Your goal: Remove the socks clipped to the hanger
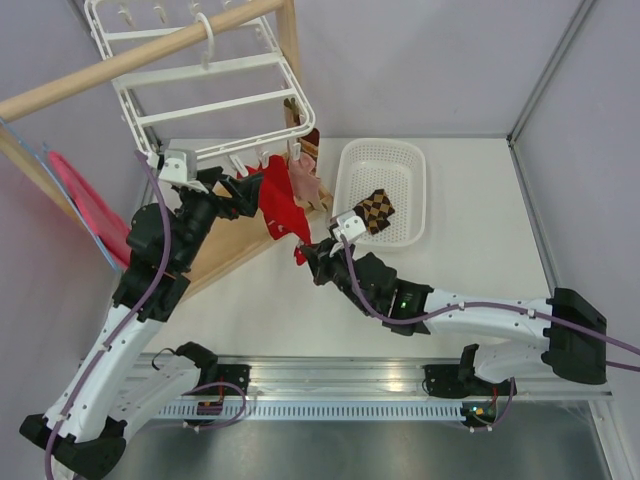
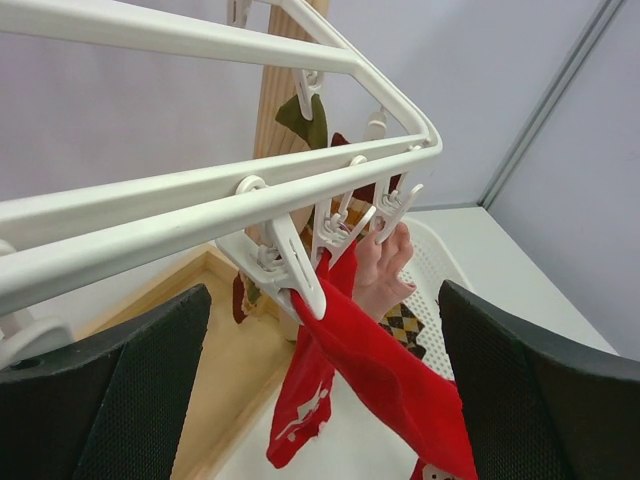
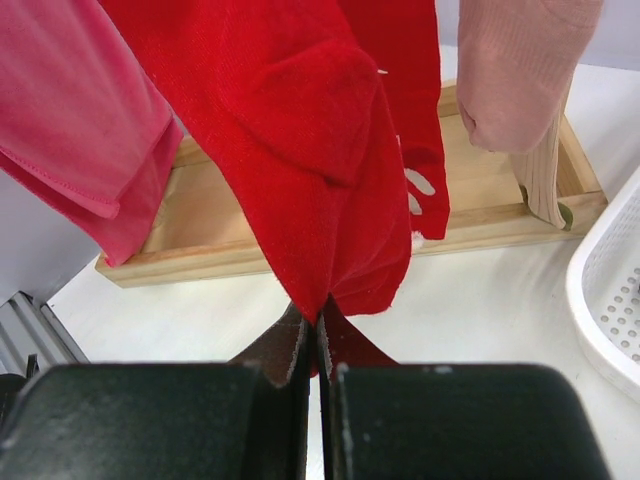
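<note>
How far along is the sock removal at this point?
Done: one checkered sock lies in the white basket. In hand: the right gripper, jaws shut, pinches the lower tip of a red sock that hangs clipped; the left gripper is open by the clips. Left: it, the pale pink sock and others on the hanger.

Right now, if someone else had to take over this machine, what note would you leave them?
Left gripper: open, at the clip that holds the red sock on the hanger.
Right gripper: shut on that sock's lower tip.
Done: checkered sock lies in the white basket.
Left: unclip the gripped red sock; a second red sock with white marks and the pale pink sock still hang from the hanger.
</note>
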